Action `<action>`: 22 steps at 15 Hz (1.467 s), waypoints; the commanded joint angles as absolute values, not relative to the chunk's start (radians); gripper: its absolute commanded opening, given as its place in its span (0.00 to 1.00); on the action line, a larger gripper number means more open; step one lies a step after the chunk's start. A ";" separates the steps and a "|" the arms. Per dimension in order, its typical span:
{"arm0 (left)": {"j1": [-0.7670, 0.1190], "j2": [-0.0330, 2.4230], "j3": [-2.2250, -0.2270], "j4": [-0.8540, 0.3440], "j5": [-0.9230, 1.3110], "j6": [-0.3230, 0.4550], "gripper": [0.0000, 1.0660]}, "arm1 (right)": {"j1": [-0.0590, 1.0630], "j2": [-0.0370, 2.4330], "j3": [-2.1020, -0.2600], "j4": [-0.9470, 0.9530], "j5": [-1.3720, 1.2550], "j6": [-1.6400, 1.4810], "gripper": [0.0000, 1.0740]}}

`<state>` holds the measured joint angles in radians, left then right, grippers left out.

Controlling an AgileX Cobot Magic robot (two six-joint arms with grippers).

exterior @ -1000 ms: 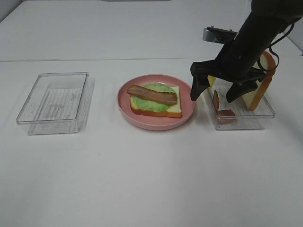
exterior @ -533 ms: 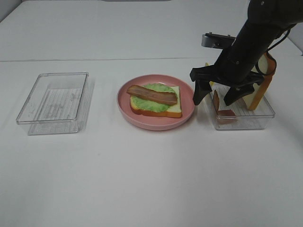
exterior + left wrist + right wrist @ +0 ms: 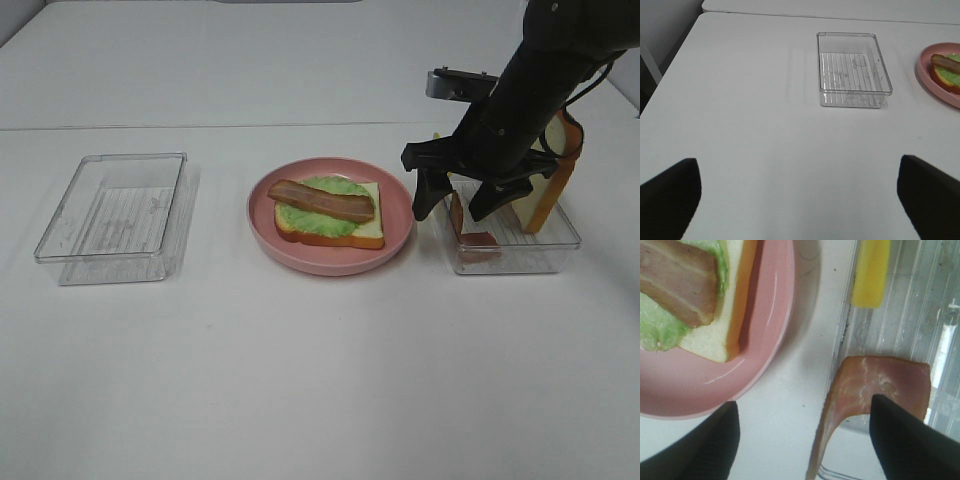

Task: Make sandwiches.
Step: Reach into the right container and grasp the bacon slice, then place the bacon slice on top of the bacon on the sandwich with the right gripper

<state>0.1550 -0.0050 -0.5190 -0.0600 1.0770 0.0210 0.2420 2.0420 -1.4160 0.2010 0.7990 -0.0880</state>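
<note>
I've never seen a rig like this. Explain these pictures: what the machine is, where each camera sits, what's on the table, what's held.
A two-armed robot is making a toy sandwich. The wide picture comes from a camera mounted high; the other two come from cameras on the arms' wrists. On the pink plate lies a bread slice topped with lettuce and a bacon strip. A clear tray sits left of it. The right tray holds a second bacon strip, a leaning bread slice and a cheese slice. The right gripper hangs there, jaws apart either side of that second strip, not visibly gripping. The left gripper is open, holding nothing.
</note>
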 commanded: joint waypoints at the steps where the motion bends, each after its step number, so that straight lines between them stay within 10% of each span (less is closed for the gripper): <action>1: 0.157 -0.026 -0.517 -0.065 1.071 0.017 0.94 | 0.245 2.045 -1.420 0.195 0.798 -0.082 0.66; 5: 0.157 -0.026 -0.517 -0.065 1.071 0.017 0.94 | 0.245 2.045 -1.420 0.196 0.806 -0.071 0.52; 8: 0.157 -0.026 -0.517 -0.065 1.071 0.017 0.94 | 0.245 2.045 -1.420 0.196 0.811 -0.071 0.15; 11: 0.157 -0.026 -0.517 -0.065 1.071 0.017 0.94 | 0.245 2.045 -1.420 0.196 0.818 -0.071 0.00; 22: 0.157 -0.026 -0.517 -0.065 1.071 0.017 0.94 | 0.250 1.857 -1.538 0.497 0.895 -0.124 0.00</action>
<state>0.1550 -0.0050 -0.5190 -0.0600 1.0770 0.0210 0.2510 1.8610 -1.5430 0.4910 0.8870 -0.1210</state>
